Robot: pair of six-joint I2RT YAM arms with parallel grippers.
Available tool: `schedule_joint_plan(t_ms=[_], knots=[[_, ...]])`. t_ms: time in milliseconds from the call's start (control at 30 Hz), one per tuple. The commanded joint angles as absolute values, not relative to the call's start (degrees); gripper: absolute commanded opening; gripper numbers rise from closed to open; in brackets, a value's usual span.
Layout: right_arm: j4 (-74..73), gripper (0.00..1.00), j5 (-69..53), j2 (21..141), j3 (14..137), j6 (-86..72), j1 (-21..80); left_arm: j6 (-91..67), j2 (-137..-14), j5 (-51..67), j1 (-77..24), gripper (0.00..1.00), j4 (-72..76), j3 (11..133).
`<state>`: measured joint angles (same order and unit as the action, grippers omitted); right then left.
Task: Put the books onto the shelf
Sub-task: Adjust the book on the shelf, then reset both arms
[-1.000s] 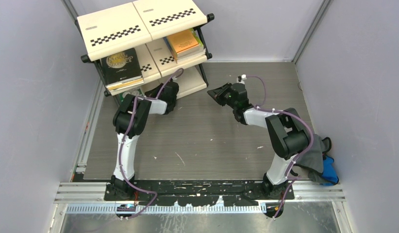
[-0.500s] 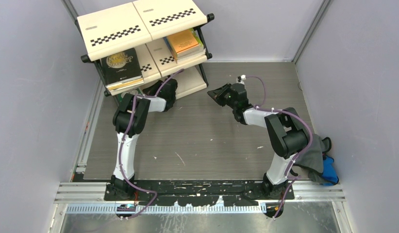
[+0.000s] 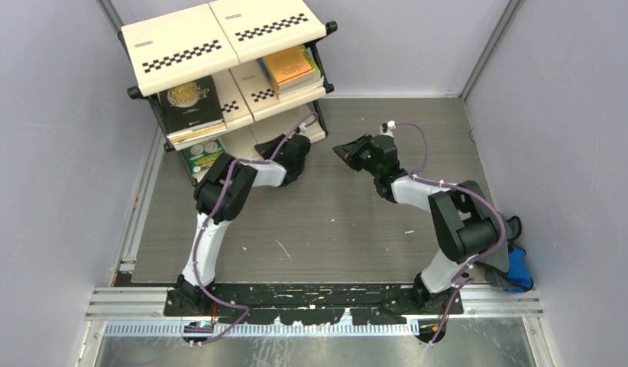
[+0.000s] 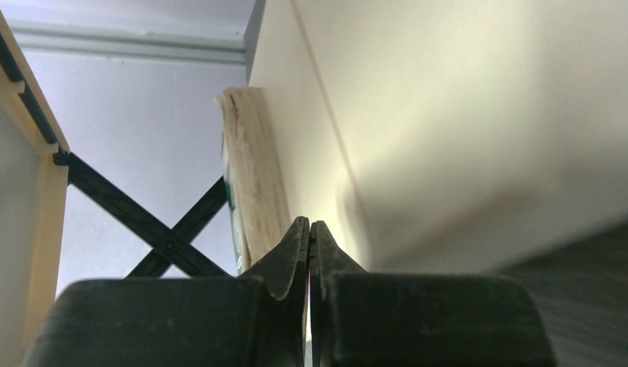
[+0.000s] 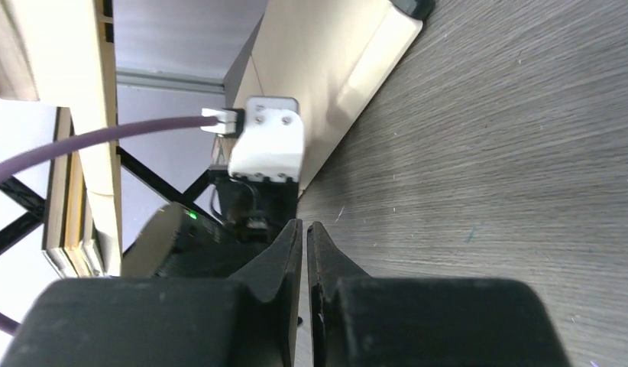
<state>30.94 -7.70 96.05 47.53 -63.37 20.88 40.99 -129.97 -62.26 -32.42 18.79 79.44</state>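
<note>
Jaws of the left gripper (image 4: 309, 226) are pressed together, and I see nothing between them. From above, this gripper (image 3: 274, 145) is at the front of the lowest tier of the shelf (image 3: 219, 38), low over the grey table (image 3: 334, 222). On its wrist camera I look along a cream panel of the shelf, and just beyond the fingertips is the pale page edge of a book (image 4: 254, 176) with a thin strip of green cover. It lies against that panel, but I cannot tell if the fingertips touch it.

On the shelf, the black book with gold lettering (image 3: 190, 103) lies flat on the left half of the middle tier, on top of other books. Under it, on the lowest tier, a green book (image 3: 202, 155) shows partly. The orange book (image 3: 289, 69) lies on the right half of the middle tier, on top of a small stack.

Further right, the right gripper (image 3: 343, 151) hangs over the bare table, pointing to the shelf. Its jaws (image 5: 304, 226) are almost together with only a narrow slit, and they hold nothing. At the far right edge, beside the right arm, is a grey-and-blue cloth bundle (image 3: 509, 256).
</note>
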Motion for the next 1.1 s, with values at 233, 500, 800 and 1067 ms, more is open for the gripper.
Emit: schedule_joint_plan(t_ms=[233,500,800,1067], knots=[[21.48,0.17,-3.19,82.84,46.61,-59.38,19.0,0.12,-119.24,-62.81,-48.58,0.0,-29.85,89.6],[12.43,0.24,-0.51,73.43,45.68,-55.82,15.35,-23.11,-107.41,-58.91,-56.97,0.02,-55.87,91.27],[7.05,0.34,-0.18,70.59,47.75,-51.1,13.6,-35.16,-88.83,-53.81,-59.98,0.09,-62.03,81.77],[1.22,0.54,3.04,73.43,53.95,-43.1,13.62,-28.13,-60.31,-54.47,-62.81,0.59,-45.74,67.76]])
